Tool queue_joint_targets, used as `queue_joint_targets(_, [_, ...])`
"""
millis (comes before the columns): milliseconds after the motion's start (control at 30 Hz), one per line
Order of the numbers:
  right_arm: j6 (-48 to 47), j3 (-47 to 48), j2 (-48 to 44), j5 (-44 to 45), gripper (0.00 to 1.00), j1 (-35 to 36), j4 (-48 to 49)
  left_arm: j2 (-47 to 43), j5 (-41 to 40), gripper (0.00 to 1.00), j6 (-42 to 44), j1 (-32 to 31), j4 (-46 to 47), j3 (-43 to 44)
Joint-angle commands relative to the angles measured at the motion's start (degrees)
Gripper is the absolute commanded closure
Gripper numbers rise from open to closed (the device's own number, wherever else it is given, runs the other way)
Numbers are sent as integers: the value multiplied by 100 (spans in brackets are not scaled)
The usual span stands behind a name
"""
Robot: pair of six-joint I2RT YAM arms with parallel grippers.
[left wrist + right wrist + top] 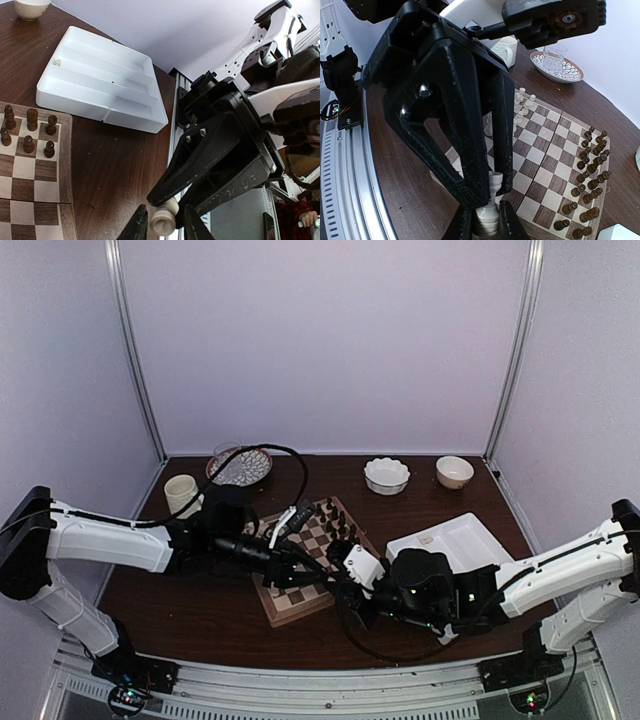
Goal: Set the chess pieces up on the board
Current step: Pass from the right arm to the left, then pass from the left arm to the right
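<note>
Meeting just above the near edge of the board (547, 150), your two grippers are sharing one cream chess piece (162, 221). The left gripper (164, 229) is straddling it with fingers drawn in close on both sides; you cannot tell whether they are pinching it yet. The right gripper (485, 227) is sitting clamped on the same piece.

The piece is probably going to handle as light, hard and smooth, so it is likely to twist or pop out of a loose pinch. You are better off taking it on the narrow stem just above the base, fingers square to it, before the other side lets go.

Past the left fingers, the white tray (95, 75) is lying on the table (115, 170), well apart. Beyond the right fingers, cream pieces (520, 107) are standing along the board's far left edge and dark pieces (587, 167) are crowding its right edge. A low sweep is risking those rows. Farther off, a plate (555, 65) is carrying a glass (554, 54).
</note>
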Motion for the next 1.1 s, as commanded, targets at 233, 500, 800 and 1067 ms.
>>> queue_joint_targets(233, [2, 77, -37, 147, 79, 38, 157, 37, 129, 97, 139, -31, -51, 200])
queue_joint_targets(500, [259, -515, -509, 96, 51, 73, 560, -93, 47, 99, 197, -27, -95, 163])
queue_joint_targets(800, [1155, -1067, -885, -444, 49, 72, 1140, -445, 57, 100, 127, -31, 333, -120])
queue_joint_targets(1067, [1859, -1380, -668, -958, 49, 73, 2570, -856, -95, 100, -65, -31, 1311, -645])
